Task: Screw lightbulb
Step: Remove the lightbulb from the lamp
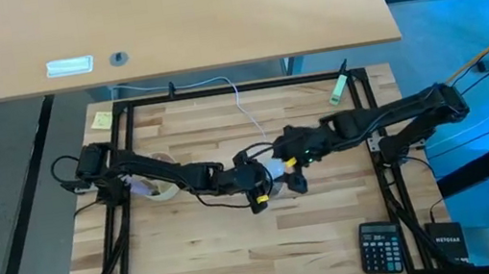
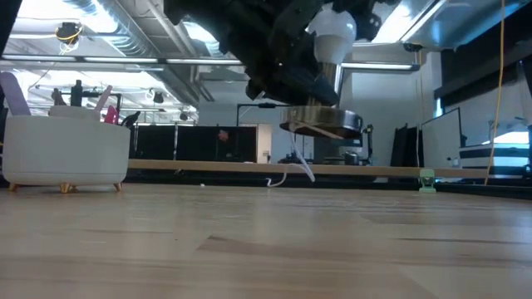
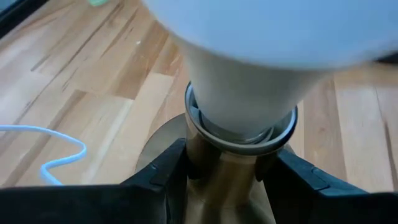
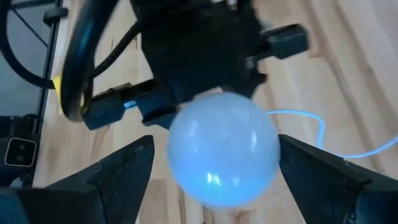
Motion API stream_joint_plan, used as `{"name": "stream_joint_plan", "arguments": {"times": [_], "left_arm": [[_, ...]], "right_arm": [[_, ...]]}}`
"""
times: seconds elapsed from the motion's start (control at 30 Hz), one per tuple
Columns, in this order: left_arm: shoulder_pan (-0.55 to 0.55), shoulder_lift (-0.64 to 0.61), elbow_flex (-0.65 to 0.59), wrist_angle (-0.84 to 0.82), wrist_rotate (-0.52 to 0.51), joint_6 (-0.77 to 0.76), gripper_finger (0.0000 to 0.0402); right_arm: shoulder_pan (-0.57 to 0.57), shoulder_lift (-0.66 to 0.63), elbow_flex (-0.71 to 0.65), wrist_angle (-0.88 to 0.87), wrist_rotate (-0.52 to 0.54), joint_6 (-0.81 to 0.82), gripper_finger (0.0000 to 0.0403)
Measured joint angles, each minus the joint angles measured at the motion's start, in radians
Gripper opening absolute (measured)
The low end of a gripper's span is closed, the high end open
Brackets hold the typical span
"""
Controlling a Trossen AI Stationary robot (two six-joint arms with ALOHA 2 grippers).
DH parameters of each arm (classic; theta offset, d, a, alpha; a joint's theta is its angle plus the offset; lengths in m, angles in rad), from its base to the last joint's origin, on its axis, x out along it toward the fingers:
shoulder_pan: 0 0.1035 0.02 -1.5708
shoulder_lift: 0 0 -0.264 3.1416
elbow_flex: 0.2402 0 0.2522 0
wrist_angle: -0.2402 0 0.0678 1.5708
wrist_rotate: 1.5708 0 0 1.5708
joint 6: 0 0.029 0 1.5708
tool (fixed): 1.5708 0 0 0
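Left gripper (image 3: 227,177): dark two-finger pincer, closed partway on the brass-coloured metal socket (image 3: 227,186), which is held clear of the wooden table (image 1: 243,254) at mid-table; judged a brace, so that the socket cannot spin during threading.

Socket: smooth cylindrical collar above a round brass-coloured disc (image 2: 322,124), with a thin white cord (image 1: 245,108) trailed toward the table's far edge.

Small white frosted pear-shaped lightbulb (image 4: 222,148): matte, rounded; its neck is seated in the socket's mouth, upright, with a grey ring visible at the rim. Depth of threading cannot be told.

Right gripper (image 4: 214,168): dark fingers are spread wide to either side of the bulb's dome, apparently not touching; nothing is held. Judged a pause between turns.
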Motion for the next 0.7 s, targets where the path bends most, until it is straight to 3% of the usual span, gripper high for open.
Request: {"name": "stream_joint_plan", "arguments": {"times": [0.37, 0.7], "left_arm": [[0.0, 0.0, 0.0, -0.007, 0.0, 0.017, 0.0154], [-0.003, -0.003, 0.0, -0.003, 0.044, 0.032, 0.0154]], "right_arm": [[0.002, 0.044, -0.001, 0.011, 0.019, -0.027, 0.0331], [0.001, 0.039, -0.001, 0.011, -0.077, -0.141, 0.0235]]}}
